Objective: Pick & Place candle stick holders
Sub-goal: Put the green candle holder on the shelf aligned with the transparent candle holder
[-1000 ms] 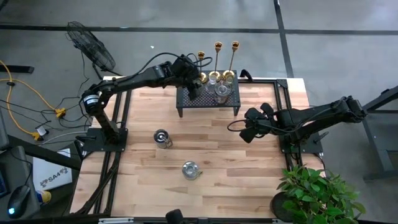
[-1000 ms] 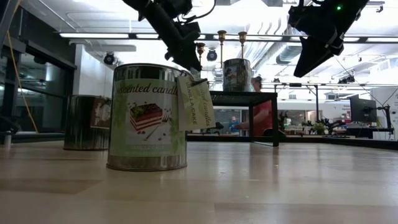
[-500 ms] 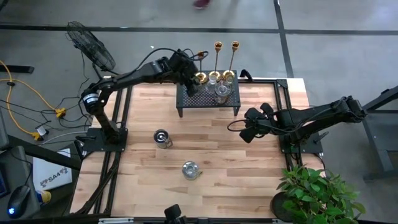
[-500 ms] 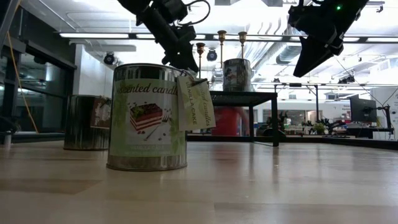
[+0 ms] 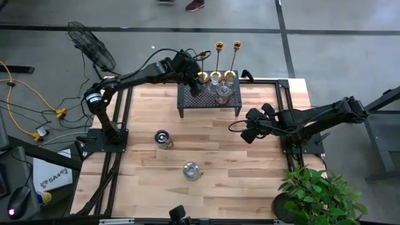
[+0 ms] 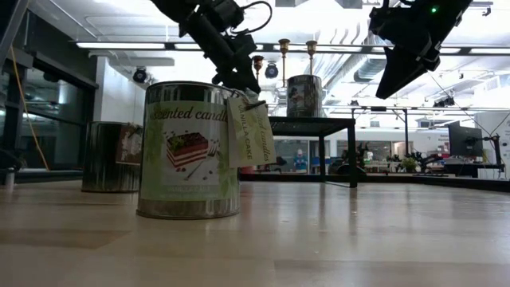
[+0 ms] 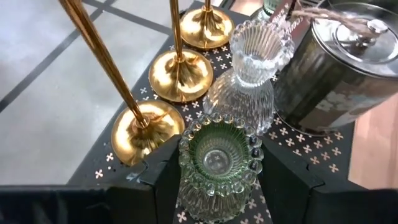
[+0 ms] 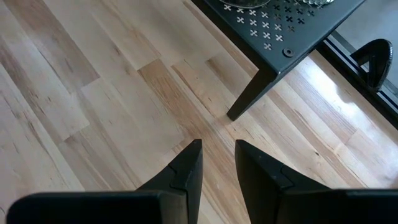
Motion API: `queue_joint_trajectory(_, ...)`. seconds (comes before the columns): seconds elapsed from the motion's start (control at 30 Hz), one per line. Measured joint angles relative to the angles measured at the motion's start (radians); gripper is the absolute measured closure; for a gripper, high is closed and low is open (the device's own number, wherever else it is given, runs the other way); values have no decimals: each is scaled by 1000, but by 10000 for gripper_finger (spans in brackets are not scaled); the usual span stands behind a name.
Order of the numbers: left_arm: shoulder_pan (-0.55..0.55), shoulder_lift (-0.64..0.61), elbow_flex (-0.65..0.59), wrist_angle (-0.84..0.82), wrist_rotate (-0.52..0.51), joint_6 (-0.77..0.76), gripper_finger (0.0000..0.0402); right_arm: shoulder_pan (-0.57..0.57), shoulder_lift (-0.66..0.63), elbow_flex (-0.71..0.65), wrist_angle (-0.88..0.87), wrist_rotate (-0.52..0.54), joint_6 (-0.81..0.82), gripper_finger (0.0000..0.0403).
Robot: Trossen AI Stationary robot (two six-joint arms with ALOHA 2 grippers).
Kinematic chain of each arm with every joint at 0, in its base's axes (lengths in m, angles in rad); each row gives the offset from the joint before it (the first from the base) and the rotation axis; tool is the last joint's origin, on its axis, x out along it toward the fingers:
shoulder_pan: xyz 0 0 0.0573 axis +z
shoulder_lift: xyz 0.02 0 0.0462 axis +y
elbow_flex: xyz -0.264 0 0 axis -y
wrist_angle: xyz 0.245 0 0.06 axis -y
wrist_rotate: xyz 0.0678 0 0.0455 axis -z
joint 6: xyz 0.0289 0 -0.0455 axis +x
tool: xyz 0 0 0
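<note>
Three tall brass stick holders [image 7: 177,71] stand on their round bases along the far edge of the black mesh stand [image 5: 209,103]; they also show in the high view [image 5: 219,59]. A clear glass holder [image 7: 216,163] stands upright on the stand, with another [image 7: 252,68] beyond it. My left gripper [image 7: 217,180] is open over the stand's left part [image 5: 194,85], one finger on each side of the near glass holder. My right gripper [image 5: 250,130] hangs open and empty over the table, right of the stand. My left gripper has its two fingers [image 7: 155,180] beside the near glass holder's beaded rim [image 7: 186,140], coming slanting from above and from the left. Whether they touch it I cannot tell. The holder stands upright on the stand.
A candle tin [image 7: 339,59] stands on the stand beside the glass holders. Two more tins [image 5: 163,139] [image 5: 192,170] stand on the wooden table; one fills the low view [image 6: 190,150]. A plant [image 5: 319,194] is at the near right corner. The stand's leg [image 8: 249,99] is near my right gripper.
My left arm has hardly moved, and its gripper has stayed over the stand's left part by the holders.
</note>
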Motion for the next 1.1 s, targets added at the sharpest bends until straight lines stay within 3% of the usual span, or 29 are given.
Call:
queue_joint_trajectory(0.27, -10, 0, -1, -7, 2, -4, 217, 0, 0, 0, 0, 0, 0, 316)
queue_joint_trajectory(0.83, -12, 5, -7, -25, 6, 3, 142, 0, 0, 0, 0, 0, 0, 316)
queue_joint_trajectory(1.1, -10, -45, -7, -30, -40, 10, 140, 0, 0, 0, 0, -1, 0, 316)
